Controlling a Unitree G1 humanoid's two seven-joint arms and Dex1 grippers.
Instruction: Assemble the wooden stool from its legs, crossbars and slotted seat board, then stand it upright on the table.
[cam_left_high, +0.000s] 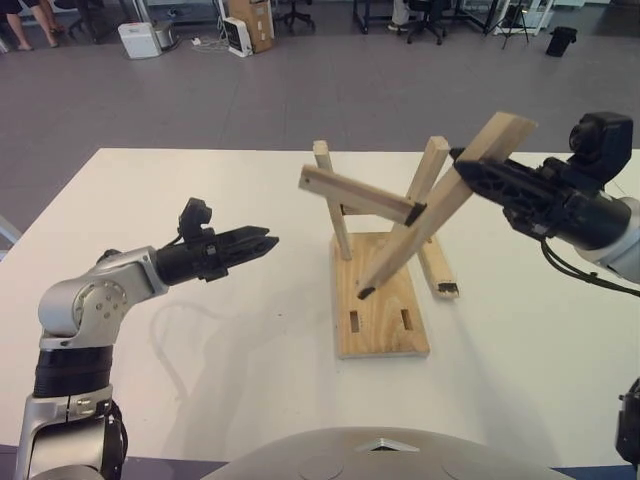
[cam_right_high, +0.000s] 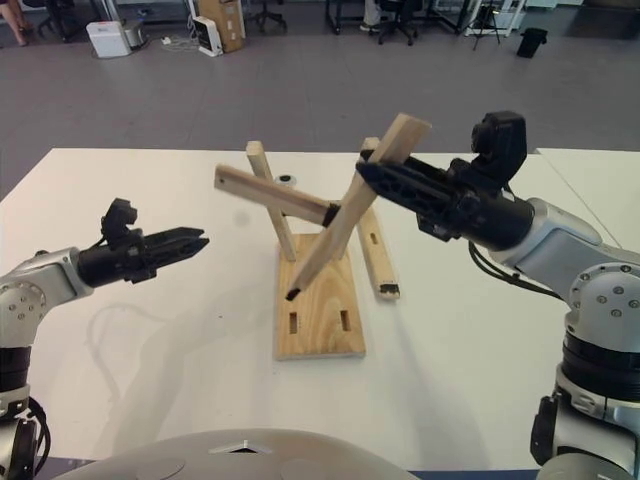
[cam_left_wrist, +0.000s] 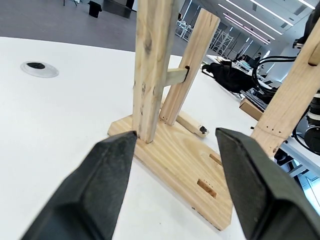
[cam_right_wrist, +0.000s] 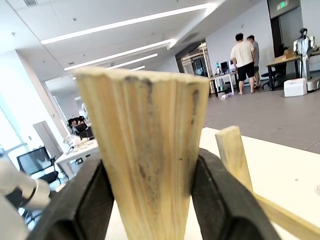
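the right pincer (cam_left_high: 462, 162) is clamped tight on the held leg (cam_left_high: 400, 250), a long square-section stick of pale, streaky-grained wood, and grips it near the upper end. from the pincer the stick slants down to a dark tip over the near edge of the seat board (cam_left_high: 380, 335). i cannot tell whether the tip touches.

the seat board is a flat rectangular plank of the same light wood with small rectangular slots cut through it. it lies on the smooth white bench (cam_left_high: 200, 350) below the right pincer's tips, between the two pincers.

an upright leg (cam_left_high: 341, 235) stands on the end of the board farther from me. a second leg (cam_left_wrist: 190, 70) rises beyond it. a thin flat crossbar (cam_left_high: 355, 195) runs between them to a dark notch in the second.

a loose piece (cam_left_high: 438, 268) with a dark end lies just beside the board, under the right pincer.

the left pincer (cam_left_high: 268, 241) hovers over the bench, empty. its matte black wedge-shaped fingers (cam_left_wrist: 95, 190) are spread apart and point at the upright leg.
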